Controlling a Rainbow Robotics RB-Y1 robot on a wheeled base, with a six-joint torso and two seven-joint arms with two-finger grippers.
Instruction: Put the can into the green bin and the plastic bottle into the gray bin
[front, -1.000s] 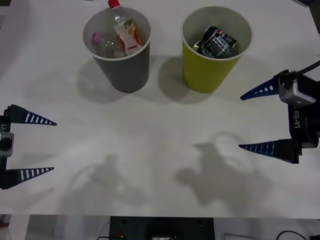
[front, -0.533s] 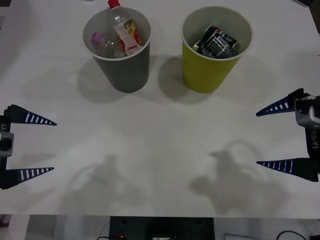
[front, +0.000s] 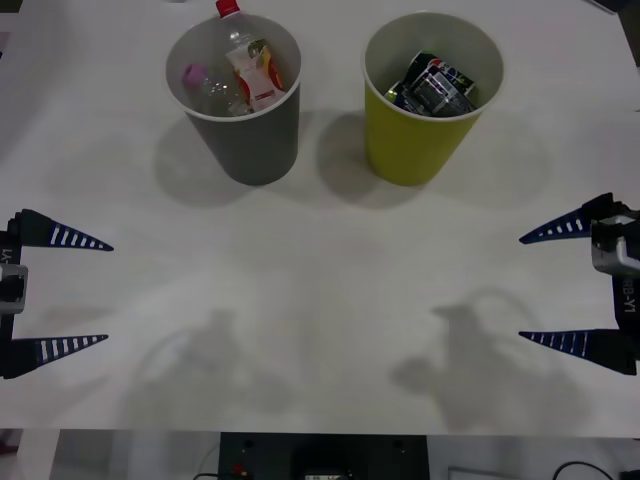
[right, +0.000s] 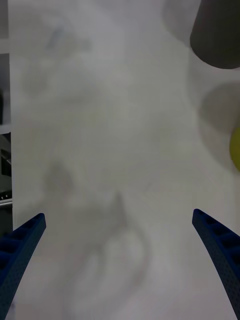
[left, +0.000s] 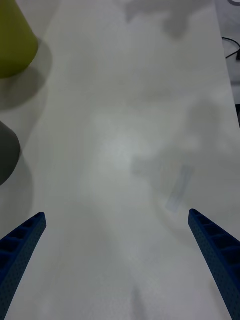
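Both bins stand near the far edge of the white table (front: 320, 300). The gray bin (front: 250, 135) sits toward the far left, and the plastic bottle (front: 248, 62) stands tilted inside it, its red cap poking above the rim beside a pink-capped clear bottle (front: 205, 85). The green bin (front: 425, 140) sits just to the right of it, apart by a narrow gap, with crushed dark cans (front: 435, 85) lying inside.

The left gripper (front: 60, 292) hangs at the table's left edge, its blue fingers spread wide and holding nothing. The right gripper (front: 560, 285) is at the right edge — likewise spread wide and empty. Between the two grippers, the middle and near part of the table is bare surface, marked by soft shadows — open room from the bins to the near edge.
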